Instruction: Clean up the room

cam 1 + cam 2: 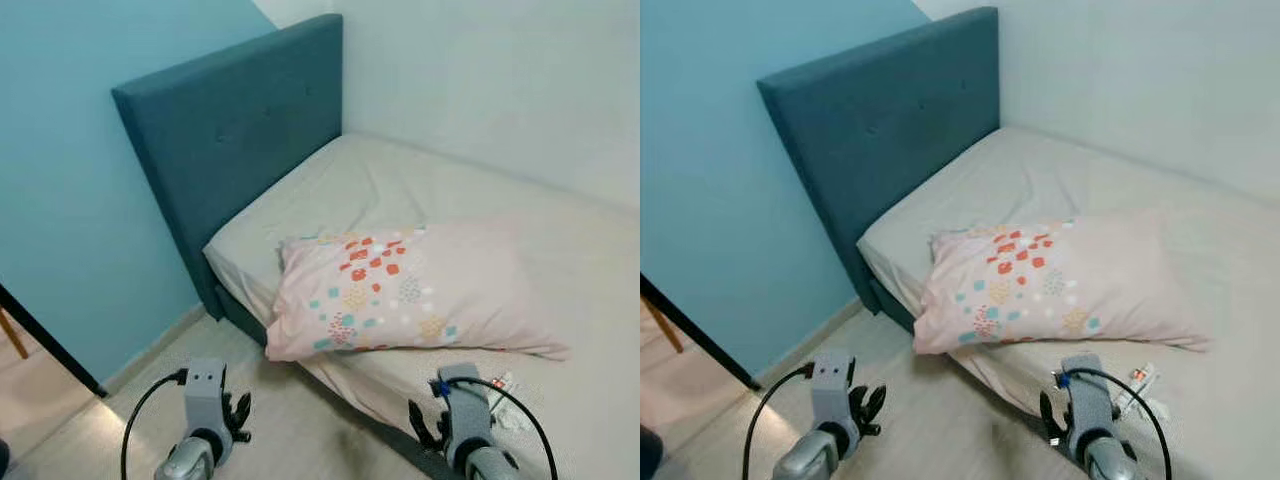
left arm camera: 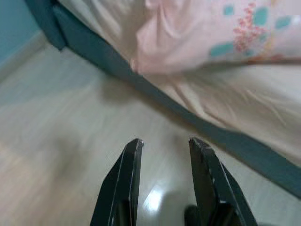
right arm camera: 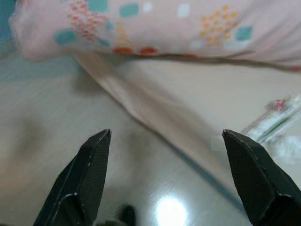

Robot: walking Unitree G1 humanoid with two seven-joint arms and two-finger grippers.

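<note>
head views: pillow askew near bed edge, small packet beside it | left wrist: left gripper spread, empty, over floor | right wrist: right gripper spread wide, empty, near packet | step: approach; next: likely reach for packet or pillow

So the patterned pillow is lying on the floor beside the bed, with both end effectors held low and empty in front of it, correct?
Not quite: the pillow lies on the bed, near its edge, not on the floor; the left eye view shows this. The rest holds: the left end effector and right end effector are low, open and empty.
</note>
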